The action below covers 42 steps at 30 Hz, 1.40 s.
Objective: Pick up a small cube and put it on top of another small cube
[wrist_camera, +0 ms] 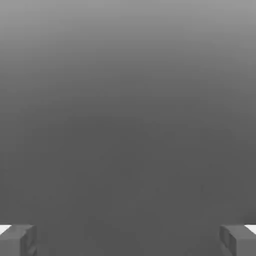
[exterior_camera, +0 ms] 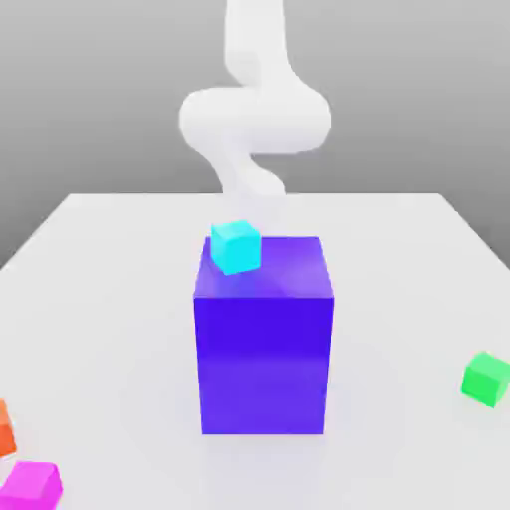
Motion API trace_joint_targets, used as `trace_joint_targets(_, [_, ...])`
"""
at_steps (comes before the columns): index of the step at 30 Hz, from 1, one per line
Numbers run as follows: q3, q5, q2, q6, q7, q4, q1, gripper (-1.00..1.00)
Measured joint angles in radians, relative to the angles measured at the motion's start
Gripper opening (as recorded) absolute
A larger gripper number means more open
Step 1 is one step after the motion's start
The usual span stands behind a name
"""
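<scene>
Exterior view: large blue block (exterior_camera: 263, 365) stands mid-table between me and both targets; a low reach could strike it and topple the cyan cube (exterior_camera: 236, 247). Claw (wrist_camera: 128, 241): fingers wide apart, nothing between. Magenta cube (exterior_camera: 31, 486), near exterior view's left corner, sits close to orange cube (exterior_camera: 5, 430); careless descent might nudge either. Green cube (exterior_camera: 487, 380), far right: misaligned release, stack slips

The block (exterior_camera: 263, 364) is in the middle of the table (exterior_camera: 129, 329). The top cube (exterior_camera: 236, 248) sits on it, toward the exterior view's left. At the exterior view's left are 2 cubes near each other: the front cube (exterior_camera: 31, 486) and, behind it, the edge cube (exterior_camera: 5, 430). The side cube (exterior_camera: 486, 380) lies at the exterior view's right, well apart.
</scene>
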Motion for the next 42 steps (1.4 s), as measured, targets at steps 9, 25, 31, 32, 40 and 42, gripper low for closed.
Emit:
trace_joint_targets(9, [-0.158, 0.096, 0.330, 0.075, -0.173, 0.026, 0.038, 0.00])
trace_joint_targets(25, [-0.273, 0.278, 0.907, 0.205, -0.487, 0.070, -0.064, 0.00])
trace_joint_targets(31, [-0.297, 0.268, 1.104, 0.267, -0.551, 0.082, -0.123, 0.00])
trace_joint_targets(32, [-0.295, 0.274, 1.138, 0.284, -0.562, 0.087, -0.132, 0.00])
trace_joint_targets(40, [-0.232, 0.333, 1.277, 0.379, -0.611, 0.120, -0.188, -1.00])
trace_joint_targets(42, [-0.224, 0.341, 1.293, 0.390, -0.617, 0.124, -0.195, -1.00])
